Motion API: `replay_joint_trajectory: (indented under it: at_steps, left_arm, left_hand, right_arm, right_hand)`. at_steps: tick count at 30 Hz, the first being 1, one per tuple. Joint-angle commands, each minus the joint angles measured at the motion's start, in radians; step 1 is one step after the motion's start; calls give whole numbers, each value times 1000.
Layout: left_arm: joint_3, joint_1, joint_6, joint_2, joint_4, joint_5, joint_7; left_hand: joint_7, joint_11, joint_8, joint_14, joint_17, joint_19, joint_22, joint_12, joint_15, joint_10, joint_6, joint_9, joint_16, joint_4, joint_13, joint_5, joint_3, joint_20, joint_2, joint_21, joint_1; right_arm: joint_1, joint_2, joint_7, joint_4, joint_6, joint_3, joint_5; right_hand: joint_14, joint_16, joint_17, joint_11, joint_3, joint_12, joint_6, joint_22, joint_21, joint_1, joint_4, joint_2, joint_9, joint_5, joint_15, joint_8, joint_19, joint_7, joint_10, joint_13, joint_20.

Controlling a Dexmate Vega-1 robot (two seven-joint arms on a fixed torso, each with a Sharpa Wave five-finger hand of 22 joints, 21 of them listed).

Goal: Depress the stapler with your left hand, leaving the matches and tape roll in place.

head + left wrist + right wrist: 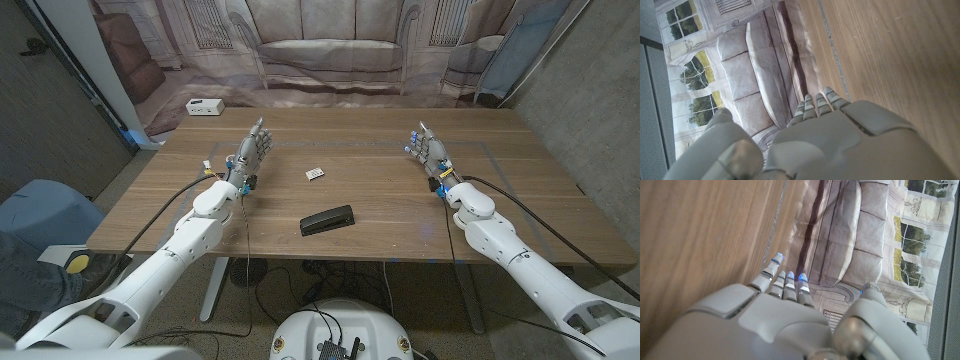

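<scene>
A black stapler lies on the wooden table near its front edge, about midway between my arms. A small white matchbox lies a little farther back, left of centre. My left hand is over the table's left part, fingers straight and apart, holding nothing, well left of and behind the stapler. My right hand is mirrored over the right part, also holding nothing. In the left wrist view my left hand reaches along bare wood; in the right wrist view my right hand does the same.
A white box sits at the table's far left corner. A printed backdrop of a sofa hangs behind the table. A blue chair stands off the table's left side.
</scene>
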Motion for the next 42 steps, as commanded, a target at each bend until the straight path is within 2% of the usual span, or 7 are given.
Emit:
replay_joint_trajectory:
  at_steps: [1,8,10,16,28,36,42]
  left_arm:
    - [0,7,11,28,-26,10,-15]
    - [-9,26,-35,30,-29,18,-16]
    - [-7,21,-46,28,-18,20,-26]
    - [5,4,-89,35,-2,53,-60]
    - [9,39,-168,57,-21,89,-82]
    - [11,52,-183,71,-20,84,-116]
    - [14,57,-209,78,-12,97,-131]
  left_hand:
    - [6,4,10,11,2,2,5,7,8,12,12,2,9,0,1,4,4,13,3,1,9]
    - [-7,-5,21,39,1,23,6,17,5,41,55,2,15,-2,-9,4,-1,19,4,-3,8]
    - [-9,-3,22,52,1,37,6,20,8,50,66,2,18,-3,-13,4,-2,31,4,-2,8]
    - [-6,-5,22,61,1,45,6,21,9,56,74,2,19,-4,-15,5,-5,31,3,-3,8]
    - [-7,-4,26,90,1,77,6,29,2,83,104,2,23,-7,-21,5,-10,29,0,-3,8]
    - [-6,-4,27,102,1,89,6,31,1,95,118,2,23,-10,-23,6,-12,31,0,-4,11]
    - [-5,-5,26,114,1,99,6,34,0,107,126,3,25,-12,-25,6,-13,33,0,-6,12]
  right_arm:
    - [-40,-2,-27,-22,8,3,-3]
    - [-72,-12,-50,-55,25,16,-9]
    - [-76,-13,-56,-60,26,19,-9]
    - [-104,-26,-60,-81,38,33,-3]
    - [-133,-46,-57,-104,83,46,-24]
    - [-144,-50,-70,-115,99,52,-37]
    - [-133,-45,-57,-93,129,49,-51]
  right_hand:
    - [1,6,1,0,7,6,5,4,2,11,1,-1,2,5,8,8,9,-1,7,4,0]
    - [0,5,2,3,7,6,7,4,-2,11,1,1,2,5,10,10,5,-2,8,4,3]
    - [-3,4,2,3,8,5,10,4,-5,11,0,3,2,5,10,12,2,-8,7,4,4]
    - [-5,2,2,4,7,4,5,4,-9,11,-1,4,2,5,10,11,0,-10,4,4,5]
    - [-7,1,2,0,5,4,6,4,-15,10,-3,4,2,4,9,13,0,-9,7,4,5]
    - [-1,1,2,6,3,12,31,5,-22,9,-5,5,3,4,10,24,5,-10,32,4,7]
    - [7,3,1,4,1,12,82,5,-29,9,-8,8,5,4,3,42,11,-6,37,5,7]
